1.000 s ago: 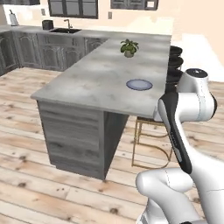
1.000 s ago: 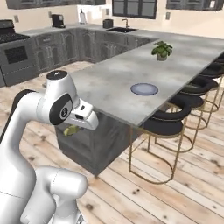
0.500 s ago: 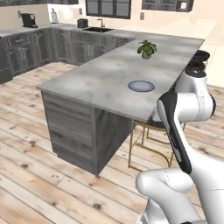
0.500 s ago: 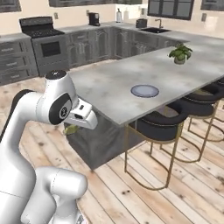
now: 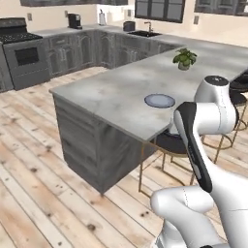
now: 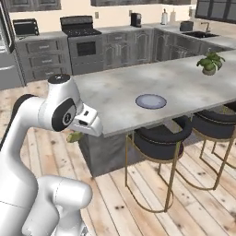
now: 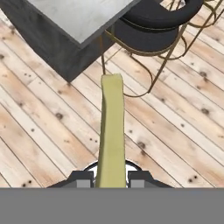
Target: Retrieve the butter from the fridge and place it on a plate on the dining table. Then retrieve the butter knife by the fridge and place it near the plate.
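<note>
The dining table (image 5: 111, 92) is a long marbled grey surface on a dark wood-grain base, crossing the left base view from 9 o'clock to 2 o'clock. Behind it runs a wall of dark cabinets with a black range (image 6: 82, 28) and a sink (image 5: 147, 33). Black stools (image 6: 159, 140) on thin brass legs are tucked under the table's near edge, between the robot and the surface, and one (image 7: 155, 17) sits at 1 o'clock in the hand view. A potted plant (image 6: 208, 63) stands toward the table's far end. The blue-grey plate (image 6: 150, 101) lies bare near the table's near edge, well apart from the plant. The claw (image 7: 111, 178) is clamped on the butter (image 7: 111, 131), a pale yellow-green stick running toward 12 o'clock over the plank floor, short of the table's corner; in the right base view the butter (image 6: 73, 136) peeks out below the wrist.
</note>
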